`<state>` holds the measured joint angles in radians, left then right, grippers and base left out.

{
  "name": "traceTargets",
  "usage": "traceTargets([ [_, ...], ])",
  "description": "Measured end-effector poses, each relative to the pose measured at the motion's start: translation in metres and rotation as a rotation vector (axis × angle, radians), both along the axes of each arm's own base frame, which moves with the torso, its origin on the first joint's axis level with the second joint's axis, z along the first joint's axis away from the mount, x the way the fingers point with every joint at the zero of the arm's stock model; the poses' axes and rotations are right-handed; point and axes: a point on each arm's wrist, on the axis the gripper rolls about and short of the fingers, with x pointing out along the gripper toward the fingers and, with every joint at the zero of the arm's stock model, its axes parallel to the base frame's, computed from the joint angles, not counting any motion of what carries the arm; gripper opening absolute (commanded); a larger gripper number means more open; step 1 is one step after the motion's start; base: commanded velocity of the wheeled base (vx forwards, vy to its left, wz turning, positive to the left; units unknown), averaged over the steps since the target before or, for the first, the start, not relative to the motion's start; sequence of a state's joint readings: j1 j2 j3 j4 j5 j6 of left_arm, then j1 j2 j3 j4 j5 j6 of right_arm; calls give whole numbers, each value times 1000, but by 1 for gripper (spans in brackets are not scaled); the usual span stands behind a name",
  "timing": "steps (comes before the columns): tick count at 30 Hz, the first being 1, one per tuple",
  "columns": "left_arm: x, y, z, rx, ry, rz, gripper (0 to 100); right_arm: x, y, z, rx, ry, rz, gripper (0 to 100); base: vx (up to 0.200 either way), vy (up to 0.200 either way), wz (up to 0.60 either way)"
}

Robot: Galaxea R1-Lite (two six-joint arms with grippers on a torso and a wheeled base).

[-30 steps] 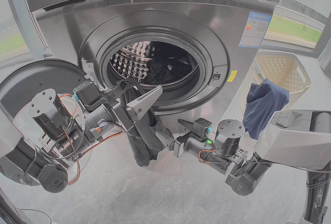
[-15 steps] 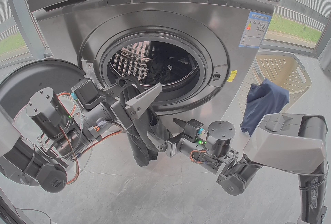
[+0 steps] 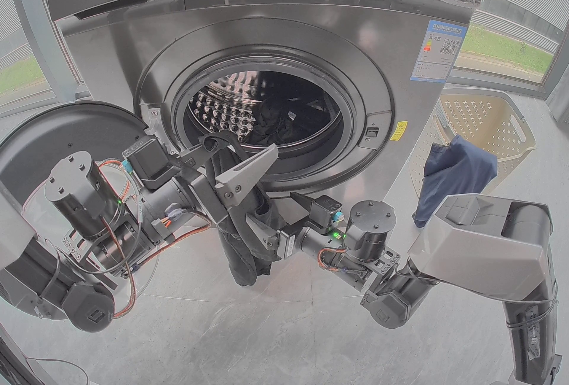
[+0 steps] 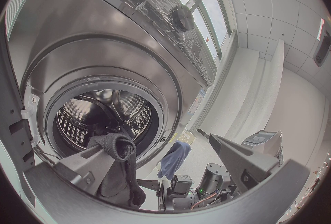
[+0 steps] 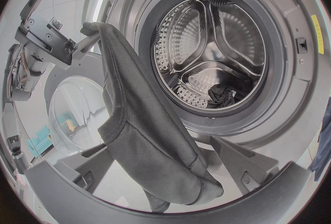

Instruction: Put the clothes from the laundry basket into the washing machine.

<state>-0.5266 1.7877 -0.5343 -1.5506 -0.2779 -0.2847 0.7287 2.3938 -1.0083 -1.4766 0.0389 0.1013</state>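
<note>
Dark garment (image 3: 237, 250) hangs before the washing machine (image 3: 367, 60), just below its open port, over grey tiled floor (image 3: 237, 333). Machine door (image 3: 59, 131) is swung open at L. Black clothing (image 3: 278, 119) lies in the drum (image 3: 228, 101). Laundry basket (image 3: 492, 119) sits at R beside the machine, w/ a blue garment (image 3: 456, 172) draped over its near rim. Windows behind on both sides, w/ grass outside.

L arm (image 3: 89, 208) comes in from low L, in front of the door, wrist angled up toward the port. R arm (image 3: 367, 238) comes in from R, lower down, forearm roughly level, pointing L at the garment's hanging part.

L jaws: spread wide, not clamping. Garment's top edge is hooked over the tip of one finger (image 4: 82, 166); the other finger (image 4: 241, 162) is bare.

R jaws: also wide open, one finger (image 5: 86, 169) on each side of the garment's lower part, cloth sagging between them. Whether the pads touch the cloth, can't tell.
</note>
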Motion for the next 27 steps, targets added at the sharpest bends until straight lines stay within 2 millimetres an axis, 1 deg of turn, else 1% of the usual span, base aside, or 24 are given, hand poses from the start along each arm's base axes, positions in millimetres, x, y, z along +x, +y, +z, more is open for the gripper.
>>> traceTargets([
  [6, 0, 0, 0, 0, 0, 0, 100, 4, 5, -1, 15, -16, 6, 0, 0, 0, 0],
  [10, 0, 0, -1, 2, 3, -1, 100, 4, 2, -1, 15, -15, 1, 0, 0, 0, 0],
  [14, 0, 0, -1, 3, 5, 0, 100, 0, -3, 1, 11, -7, -2, 0, 0, 0, 0],
  [21, 0, 0, -4, 8, 13, -1, 100, -8, -10, 21, 36, -24, -8, 0, 0, 0, 0],
  [27, 0, 2, -7, 17, 26, -3, 100, -20, -17, 40, 51, -37, -4, 0, 0, 0, 0],
])
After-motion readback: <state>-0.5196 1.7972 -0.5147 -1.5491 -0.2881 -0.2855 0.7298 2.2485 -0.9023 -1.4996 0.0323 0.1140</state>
